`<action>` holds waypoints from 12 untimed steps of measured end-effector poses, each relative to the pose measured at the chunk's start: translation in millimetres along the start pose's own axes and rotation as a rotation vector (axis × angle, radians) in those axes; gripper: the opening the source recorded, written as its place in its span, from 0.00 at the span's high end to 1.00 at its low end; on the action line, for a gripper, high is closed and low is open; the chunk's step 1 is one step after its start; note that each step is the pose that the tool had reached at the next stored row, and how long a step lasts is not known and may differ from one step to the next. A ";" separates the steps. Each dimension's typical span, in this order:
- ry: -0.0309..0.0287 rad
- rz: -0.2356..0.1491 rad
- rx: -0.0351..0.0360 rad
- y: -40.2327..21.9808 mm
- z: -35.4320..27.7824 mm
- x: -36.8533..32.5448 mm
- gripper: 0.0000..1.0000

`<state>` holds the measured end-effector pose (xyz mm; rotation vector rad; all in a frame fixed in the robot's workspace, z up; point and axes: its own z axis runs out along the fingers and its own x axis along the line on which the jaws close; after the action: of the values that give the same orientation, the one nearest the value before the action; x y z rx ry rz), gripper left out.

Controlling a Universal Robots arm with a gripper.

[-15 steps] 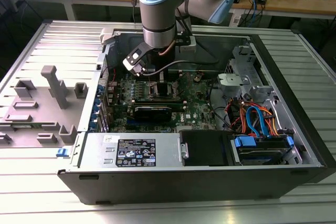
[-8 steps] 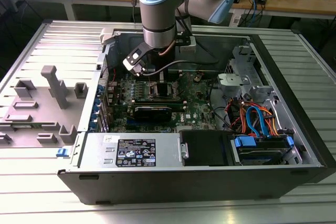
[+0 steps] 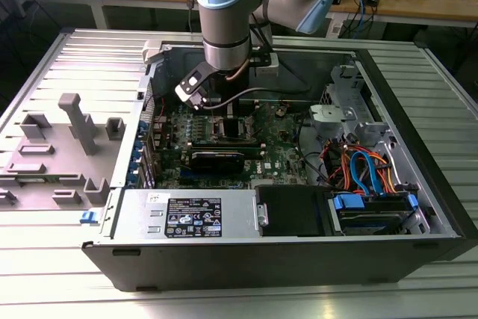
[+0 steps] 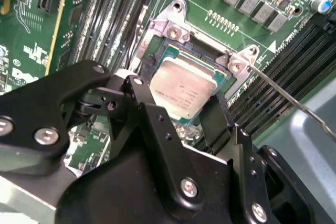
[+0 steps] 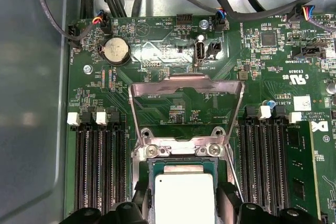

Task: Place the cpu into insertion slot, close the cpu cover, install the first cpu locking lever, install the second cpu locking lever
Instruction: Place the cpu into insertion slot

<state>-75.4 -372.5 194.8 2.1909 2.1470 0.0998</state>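
The gripper [image 4: 181,106] pinches the cpu [image 4: 184,85] by two sides and holds it flat right in the insertion slot [image 4: 202,51], near the middle of the motherboard [image 5: 157,51]. The cpu cover [image 5: 186,83] stands up open (so the chip can get in).

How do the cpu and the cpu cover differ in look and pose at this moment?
In the first wrist view, the cpu is a solid dull-silver plate, while the cpu cover is an open frame with the green board showing through its window. The cpu lies flat at the insertion slot; the cpu cover is swung open, away from it. The cpu cover looks wider than the cpu. Both are silvery metal.
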 end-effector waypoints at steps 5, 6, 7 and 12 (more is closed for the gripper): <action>0.0001 0.000 0.0058 0.5 -3.9 0.1 0.38; -0.0002 0.000 0.0086 0.7 -5.3 0.0 0.38; 0.0000 0.000 0.0097 0.7 -5.4 0.0 0.38; -0.0001 0.000 0.0100 3.5 -5.0 0.0 0.38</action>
<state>-72.4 -372.6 200.1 2.1962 2.1522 0.0891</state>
